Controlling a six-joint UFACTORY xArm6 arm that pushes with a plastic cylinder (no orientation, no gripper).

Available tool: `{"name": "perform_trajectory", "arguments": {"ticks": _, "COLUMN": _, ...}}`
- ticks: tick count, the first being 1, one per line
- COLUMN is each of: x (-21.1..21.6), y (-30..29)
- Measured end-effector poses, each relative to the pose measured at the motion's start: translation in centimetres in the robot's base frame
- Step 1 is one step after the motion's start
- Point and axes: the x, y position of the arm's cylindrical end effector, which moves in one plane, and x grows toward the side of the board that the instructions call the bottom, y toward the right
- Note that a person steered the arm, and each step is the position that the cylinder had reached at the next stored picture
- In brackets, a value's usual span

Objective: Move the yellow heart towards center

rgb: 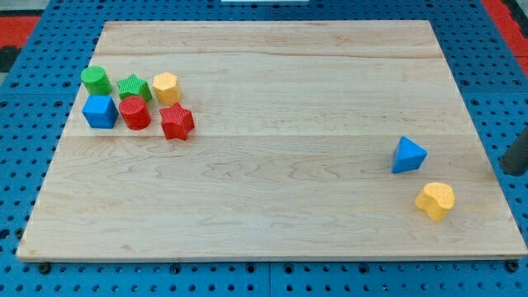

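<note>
The yellow heart [435,200] lies near the board's lower right corner. A blue triangle [407,155] sits just above and left of it. My rod enters at the view's right edge, and its tip [509,170] rests near the board's right edge, to the right of and slightly above the yellow heart, apart from it. The tip touches no block.
A cluster sits at the board's upper left: a green cylinder [96,80], a green star [133,87], a yellow hexagon [166,87], a blue cube [100,111], a red cylinder [134,113] and a red star [176,122]. The wooden board [272,198] lies on a blue perforated table.
</note>
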Motion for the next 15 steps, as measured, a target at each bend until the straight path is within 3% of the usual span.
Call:
{"name": "perform_trajectory", "arguments": {"ticks": 1, "x": 0.7, "y": 0.0}}
{"name": "perform_trajectory", "arguments": {"ticks": 3, "x": 2.2, "y": -7.2}}
{"name": "perform_trajectory", "arguments": {"ticks": 5, "x": 5.2, "y": -2.6}}
{"name": "perform_trajectory", "arguments": {"ticks": 6, "x": 5.8, "y": -14.1}}
{"name": "perform_trajectory", "arguments": {"ticks": 8, "x": 2.9, "y": -32.5}}
{"name": "perform_trajectory", "arguments": {"ticks": 9, "x": 4.9, "y": -29.8}}
{"name": "perform_trajectory", "arguments": {"ticks": 10, "x": 4.3, "y": -35.8}}
{"name": "perform_trajectory", "arguments": {"ticks": 12, "x": 2.7, "y": -36.6}}
{"name": "perform_trajectory", "arguments": {"ticks": 13, "x": 5.2, "y": -35.1}}
{"name": "perform_trajectory", "arguments": {"ticks": 14, "x": 5.5, "y": -38.7}}
{"name": "perform_trajectory", "arguments": {"ticks": 15, "x": 2.3, "y": -35.4}}
